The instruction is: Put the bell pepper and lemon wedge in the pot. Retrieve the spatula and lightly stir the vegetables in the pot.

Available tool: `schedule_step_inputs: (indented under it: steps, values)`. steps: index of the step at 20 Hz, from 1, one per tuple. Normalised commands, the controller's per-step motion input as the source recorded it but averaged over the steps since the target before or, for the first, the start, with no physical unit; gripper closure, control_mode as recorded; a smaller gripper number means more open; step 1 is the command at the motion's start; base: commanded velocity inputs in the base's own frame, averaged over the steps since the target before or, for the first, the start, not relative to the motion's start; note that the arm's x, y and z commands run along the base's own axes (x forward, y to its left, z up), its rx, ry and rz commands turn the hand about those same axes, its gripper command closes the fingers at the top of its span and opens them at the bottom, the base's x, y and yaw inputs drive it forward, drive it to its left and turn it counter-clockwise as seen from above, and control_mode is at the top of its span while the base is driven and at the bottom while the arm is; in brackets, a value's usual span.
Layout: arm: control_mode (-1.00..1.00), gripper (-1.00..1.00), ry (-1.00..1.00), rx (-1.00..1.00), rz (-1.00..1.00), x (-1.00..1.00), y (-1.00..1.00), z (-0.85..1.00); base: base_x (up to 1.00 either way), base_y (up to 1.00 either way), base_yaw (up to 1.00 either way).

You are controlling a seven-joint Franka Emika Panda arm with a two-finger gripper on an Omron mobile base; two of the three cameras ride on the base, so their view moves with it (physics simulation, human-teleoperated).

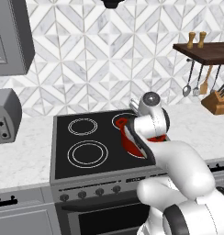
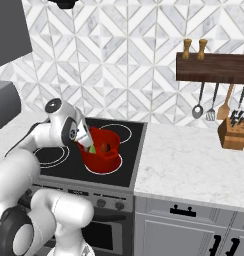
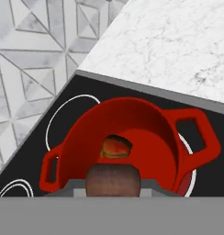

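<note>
Glossy red round pot (image 2: 102,150) with two loop handles sitting on the front right burner of the black glass cooktop (image 2: 125,159), lower left of centre in the right base view. Same pot (image 1: 132,140) at centre right in the left base view, mostly hidden behind the white arm. In the hand view, pot (image 3: 132,133) filling the lower middle, one handle at lower left, the other at right.

Small reddish-orange bell pepper with a green top (image 3: 115,148) lying inside the pot, near the middle of the frame in the hand view. Two-finger gripper (image 2: 89,142) poised at the pot's left rim in the right base view, something green showing at its tips. A rounded dark brown shape (image 3: 113,180) at bottom centre of the hand view, right over the pot's near rim; cannot tell whether the fingers are wide, narrow or clamped on something.

Dark wooden shelf (image 2: 214,67) at upper right in the right base view, hung with a ladle, a slotted turner and a wooden spatula (image 2: 225,105). Wooden knife block (image 2: 232,132) just below, on the white marble counter (image 2: 194,160).
</note>
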Motion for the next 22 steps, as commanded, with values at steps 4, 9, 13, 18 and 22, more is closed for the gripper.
schedule_step_inputs:
  steps: [4,9,13,18,22]
  values:
    - [-1.0,1.0,-0.08,0.0,-0.1,0.1,0.0,-0.63,0.0,0.0,0.0]
    - [-1.0,1.0,-0.13,0.0,-0.1,0.11,0.0,-0.56,0.0,0.0,0.0]
    - [-1.0,1.0,-0.18,0.0,-0.15,0.12,-0.13,-0.09,0.0,0.0,0.0]
    - [-1.0,1.0,-0.04,0.01,-0.23,0.0,-0.33,0.28,0.0,0.0,0.0]
    - [-1.0,1.0,0.37,0.19,-0.15,-0.21,-0.37,0.89,0.0,0.0,0.0]
